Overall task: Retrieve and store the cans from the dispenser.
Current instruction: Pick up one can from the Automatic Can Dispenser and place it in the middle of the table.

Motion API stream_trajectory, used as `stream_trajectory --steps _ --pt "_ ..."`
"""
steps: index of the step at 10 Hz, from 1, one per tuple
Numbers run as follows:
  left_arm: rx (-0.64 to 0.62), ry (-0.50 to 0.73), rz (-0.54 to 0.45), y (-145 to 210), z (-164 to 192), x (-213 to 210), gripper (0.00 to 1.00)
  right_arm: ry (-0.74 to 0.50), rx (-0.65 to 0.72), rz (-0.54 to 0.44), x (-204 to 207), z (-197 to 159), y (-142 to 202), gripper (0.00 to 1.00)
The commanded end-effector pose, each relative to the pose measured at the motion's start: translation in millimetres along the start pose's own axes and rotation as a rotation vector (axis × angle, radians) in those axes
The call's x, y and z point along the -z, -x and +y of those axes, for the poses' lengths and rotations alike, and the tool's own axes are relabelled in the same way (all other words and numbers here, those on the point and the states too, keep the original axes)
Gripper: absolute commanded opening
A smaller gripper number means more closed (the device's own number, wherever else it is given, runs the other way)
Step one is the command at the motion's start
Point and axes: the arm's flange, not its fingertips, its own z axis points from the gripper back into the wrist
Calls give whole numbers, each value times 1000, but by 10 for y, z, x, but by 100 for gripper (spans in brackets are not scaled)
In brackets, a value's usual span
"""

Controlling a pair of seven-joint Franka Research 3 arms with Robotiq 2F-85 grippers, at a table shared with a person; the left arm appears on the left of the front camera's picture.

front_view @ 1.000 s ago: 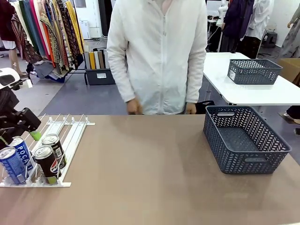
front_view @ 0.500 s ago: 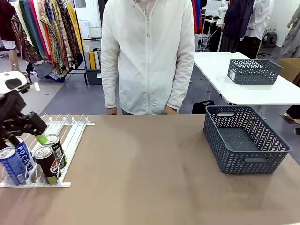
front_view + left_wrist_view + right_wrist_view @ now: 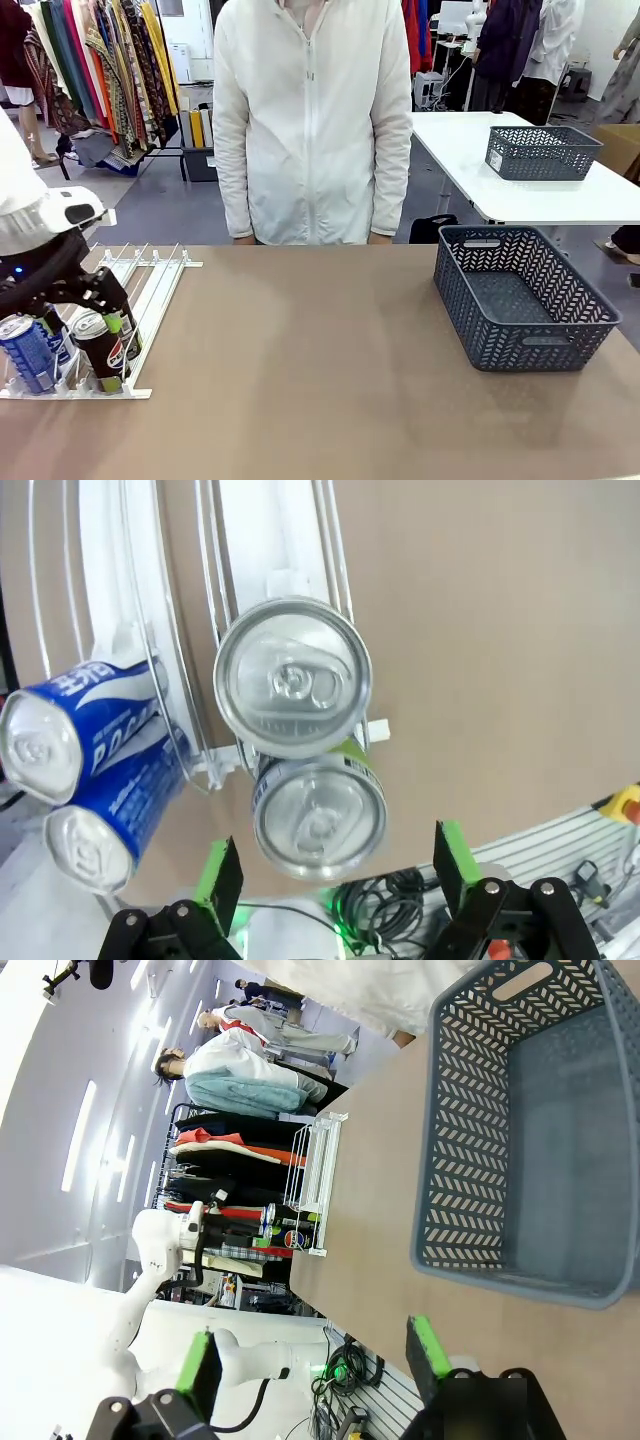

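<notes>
On the left side of the table [image 3: 330,400] in the front view, the left gripper [image 3: 82,305] hangs low over the near end of the dispenser [image 3: 155,290], its black fingers among the cans [image 3: 100,345]. Two blue cans stand in the outer lane and two dark ones in the lane beside it. A person [image 3: 310,120] in a white jacket stands at the far edge, and a dark grey basket [image 3: 560,345] sits well apart on the right.

In the left wrist view, the left gripper [image 3: 335,845] is spread wide, with its green pads [image 3: 218,878] on either side of the nearer of two silver-topped cans [image 3: 293,677] and nothing pinched. The blue cans [image 3: 75,720] stand in the neighbouring lane of the dispenser [image 3: 270,540].

In the right wrist view, the right gripper [image 3: 310,1360] is also spread, holding nothing, above the table beside the basket [image 3: 470,1160]. The dispenser [image 3: 315,1175] and its cans [image 3: 285,1235] lie far off.
</notes>
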Motion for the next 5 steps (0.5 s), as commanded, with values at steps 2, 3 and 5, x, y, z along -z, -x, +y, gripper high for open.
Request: stream_trajectory --steps 2,3,5 --pt "-45 -40 36 -67 1 253 100 -4 -11 10 -41 8 -1 100" --pt "-43 -43 51 -88 4 312 100 -4 -11 10 -41 8 -1 100" --pt "-43 -39 63 -65 20 334 100 -4 -11 10 -41 8 -1 100"
